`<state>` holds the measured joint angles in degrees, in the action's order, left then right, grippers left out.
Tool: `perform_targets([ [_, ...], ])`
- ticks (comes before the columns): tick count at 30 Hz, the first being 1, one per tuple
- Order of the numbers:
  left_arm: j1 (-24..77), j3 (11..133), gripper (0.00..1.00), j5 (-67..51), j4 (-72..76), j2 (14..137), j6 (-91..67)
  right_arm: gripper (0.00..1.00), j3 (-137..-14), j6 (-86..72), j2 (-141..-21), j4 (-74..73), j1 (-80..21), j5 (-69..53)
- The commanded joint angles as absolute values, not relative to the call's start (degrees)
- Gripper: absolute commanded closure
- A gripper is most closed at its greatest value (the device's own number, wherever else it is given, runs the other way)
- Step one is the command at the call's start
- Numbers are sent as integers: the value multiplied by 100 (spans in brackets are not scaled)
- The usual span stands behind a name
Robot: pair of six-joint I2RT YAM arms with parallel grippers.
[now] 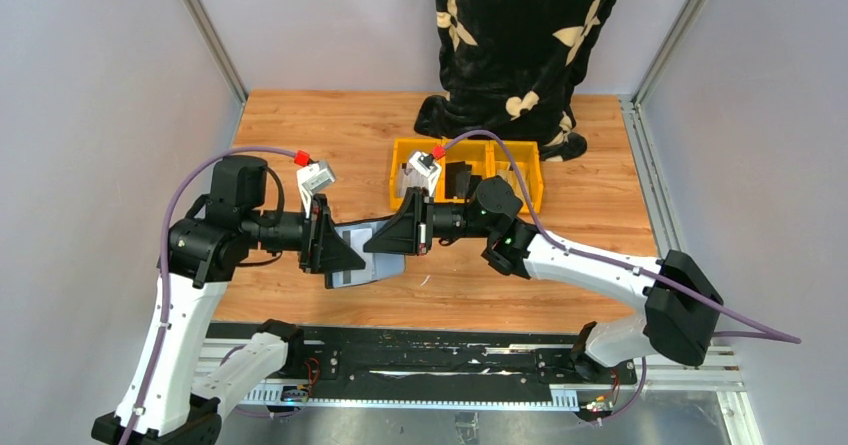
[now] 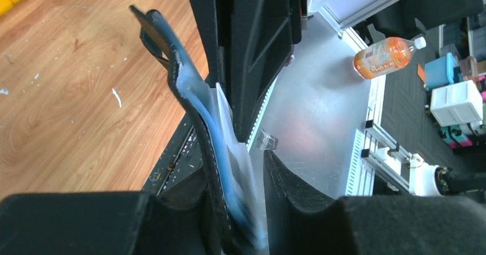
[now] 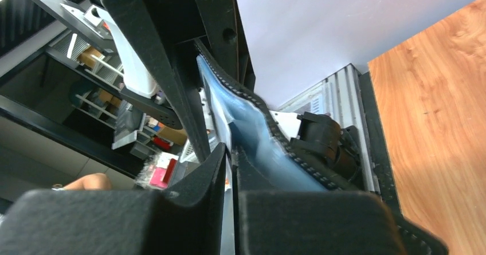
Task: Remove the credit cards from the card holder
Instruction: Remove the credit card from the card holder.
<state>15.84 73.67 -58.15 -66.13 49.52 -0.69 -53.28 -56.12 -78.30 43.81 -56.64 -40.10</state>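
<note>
Top external view, L to R: the left gripper (image 1: 352, 261) and the right gripper (image 1: 374, 246) meet tip to tip above the table (image 1: 300, 125), left of centre and nearer the near edge than the far edge. Between them you see the card holder (image 1: 372, 269), off the surface, with its grey-blue inner side facing up. The yellow bins (image 1: 520, 160) sit at the far centre of the table, well apart from the holder. A black patterned cloth (image 1: 520, 35) hangs at the far edge, behind the bins.

Left wrist cam: the holder runs edge-on between the left fingers (image 2: 298, 192), black stitched rim to the L and blue sleeve beside it. A pale translucent credit card (image 2: 236, 149) stands partly out of the sleeve. The jaws flank the holder with little room. You cannot tell whether the pads press on it. An orange bottle (image 2: 385, 57) stands on the grey metal surface beyond the wooden table top.

Right wrist cam: the right fingers (image 3: 321, 220) are drawn almost together, approx. a thin slit apart. A pale card edge runs down into that slit, so read this pincer as clamped on the credit card. The blue sleeve and stitched rim pass just beside the R finger, outside the slit.
</note>
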Motion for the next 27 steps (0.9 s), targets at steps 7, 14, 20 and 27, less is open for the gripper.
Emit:
perform_targets([
  [7,1582,7569,61,-6997,-6561,4766,-44,100,-5016,-6042,-7764,5375,-5744,-3872],
  [14,1582,7598,79,-7444,-6565,4771,-97,100,-4583,-6004,-7335,5417,-5698,-3855],
  [20,1573,7632,88,-7496,-6583,4782,-137,94,-4400,-6052,-7156,5551,-5700,-3961],
  [27,1539,7655,97,-7461,-6582,4815,-174,69,-4435,-6362,-7297,6322,-5783,-4072],
])
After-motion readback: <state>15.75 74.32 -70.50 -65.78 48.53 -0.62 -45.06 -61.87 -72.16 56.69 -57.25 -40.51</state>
